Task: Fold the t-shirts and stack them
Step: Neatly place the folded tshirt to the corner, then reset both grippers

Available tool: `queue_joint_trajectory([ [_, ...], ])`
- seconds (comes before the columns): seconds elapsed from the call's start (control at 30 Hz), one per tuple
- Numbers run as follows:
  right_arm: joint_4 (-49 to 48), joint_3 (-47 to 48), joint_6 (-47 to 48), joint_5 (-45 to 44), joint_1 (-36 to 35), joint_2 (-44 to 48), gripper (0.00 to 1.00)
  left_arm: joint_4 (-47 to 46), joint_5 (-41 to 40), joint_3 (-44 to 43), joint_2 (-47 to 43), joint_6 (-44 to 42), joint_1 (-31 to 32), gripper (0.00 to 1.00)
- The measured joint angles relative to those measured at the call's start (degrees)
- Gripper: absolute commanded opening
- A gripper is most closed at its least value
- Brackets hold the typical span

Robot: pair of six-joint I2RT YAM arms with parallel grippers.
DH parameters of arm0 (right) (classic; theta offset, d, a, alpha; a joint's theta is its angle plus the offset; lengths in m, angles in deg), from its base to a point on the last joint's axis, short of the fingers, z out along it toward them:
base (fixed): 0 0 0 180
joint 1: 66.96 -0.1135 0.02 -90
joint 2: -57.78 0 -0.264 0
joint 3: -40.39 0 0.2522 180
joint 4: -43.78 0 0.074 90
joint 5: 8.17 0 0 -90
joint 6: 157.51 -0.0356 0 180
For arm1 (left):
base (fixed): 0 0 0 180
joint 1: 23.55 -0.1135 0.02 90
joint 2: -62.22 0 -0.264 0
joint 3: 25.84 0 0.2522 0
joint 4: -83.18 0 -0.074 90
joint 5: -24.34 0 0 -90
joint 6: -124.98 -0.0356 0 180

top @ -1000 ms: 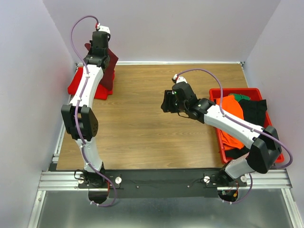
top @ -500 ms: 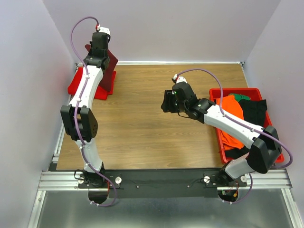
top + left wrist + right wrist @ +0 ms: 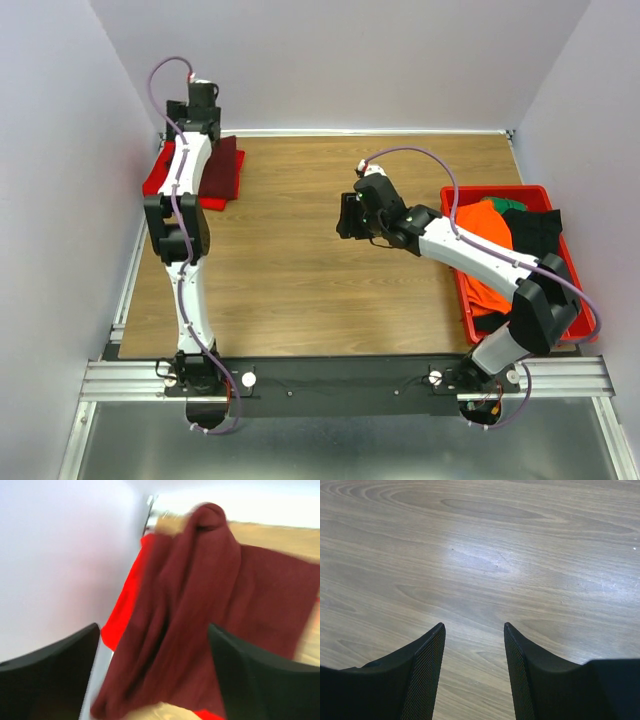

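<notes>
The dark maroon t-shirt lies at the table's far left corner, partly on top of the bright red t-shirt. In the left wrist view the maroon t-shirt is a blurred, bunched heap over the red t-shirt. My left gripper hangs above the heap, open, with its fingers wide apart and clear of the cloth. My right gripper is over the bare middle of the table. In its own view the right gripper is open, with only wood between its fingers.
A red bin stands at the right edge and holds an orange cloth, a black cloth and a bit of green cloth. Walls close in the table on the left, right and back sides.
My left gripper has opened and let go of the maroon t-shirt, which dropped from hanging upright onto the red one. The left arm moved lower. The right arm shifted slightly.
</notes>
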Motion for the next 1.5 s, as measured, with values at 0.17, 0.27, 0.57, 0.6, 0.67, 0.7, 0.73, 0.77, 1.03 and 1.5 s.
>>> queue_joint_trajectory([
  [0.17,0.0,0.1,0.1,0.0,0.0,0.0,0.58,2.5,-0.4,-0.5,1.4,3.4,-4.2,0.98],
  [0.27,0.0,0.3,0.1,0.0,0.0,-0.2,0.58,2.4,-0.4,0.0,-2.0,4.6,-4.5,0.98],
  [0.57,0.0,0.3,-0.1,0.0,0.0,-0.4,0.58,-0.6,1.9,4.9,-17.3,11.3,-1.0,0.98],
  [0.6,0.0,0.3,-0.1,-0.1,0.0,-0.4,0.58,-0.7,2.4,6.8,-19.4,12.3,0.2,0.98],
  [0.67,-0.1,0.3,-0.1,-0.6,0.0,-0.4,0.58,-1.6,3.4,11.7,-23.5,14.3,2.6,0.98],
  [0.7,0.0,0.3,-0.1,-1.0,0.0,-0.3,0.58,-1.8,3.6,14.4,-26.0,15.1,4.7,0.98],
  [0.73,0.0,0.3,-0.1,-1.2,0.0,-0.3,0.58,-2.1,3.7,17.6,-28.4,16.2,6.7,0.98],
  [0.77,0.0,0.3,-0.1,-1.6,0.0,-0.2,0.58,-3.3,4.1,20.6,-30.6,16.9,8.8,0.98],
  [1.03,0.0,-1.2,-0.1,-5.4,0.0,5.7,0.57,-11.5,6.9,50.3,-53.4,22.2,30.8,0.98],
  [1.5,-0.3,-11.4,-1.7,-15.5,0.0,20.6,0.54,-16.8,12.1,65.0,-65.0,26.4,44.2,0.98],
])
